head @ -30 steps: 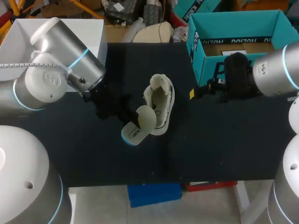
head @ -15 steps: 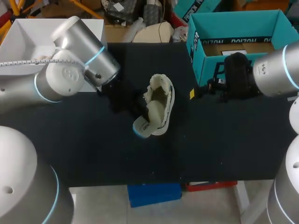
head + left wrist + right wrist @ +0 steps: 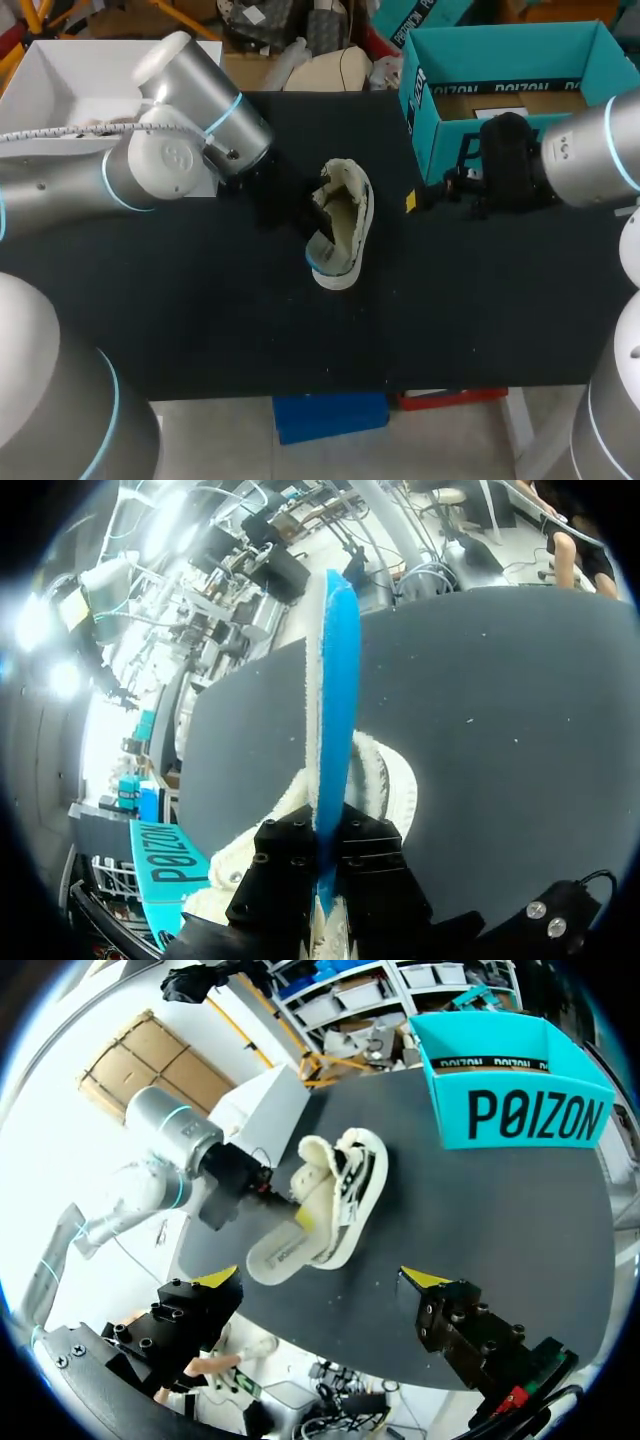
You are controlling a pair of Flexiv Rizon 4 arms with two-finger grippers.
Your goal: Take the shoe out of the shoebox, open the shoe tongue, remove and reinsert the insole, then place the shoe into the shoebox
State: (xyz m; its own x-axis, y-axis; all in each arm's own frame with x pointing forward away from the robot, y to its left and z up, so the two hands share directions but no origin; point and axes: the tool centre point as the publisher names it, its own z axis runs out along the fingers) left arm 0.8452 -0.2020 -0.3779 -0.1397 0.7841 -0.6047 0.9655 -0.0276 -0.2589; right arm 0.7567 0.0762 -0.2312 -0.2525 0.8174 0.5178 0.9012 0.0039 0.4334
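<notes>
Cream shoe (image 3: 348,210) stands on its sole, at three o'clock of the left claw (image 3: 328,875), which pinches the blue-backed insole (image 3: 336,680); right claw (image 3: 322,1278) spread.

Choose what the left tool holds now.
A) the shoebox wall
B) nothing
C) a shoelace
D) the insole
D: in the left wrist view both fingers of the left tool clamp the edge of the insole, blue on one side, which stands over the shoe.
</notes>
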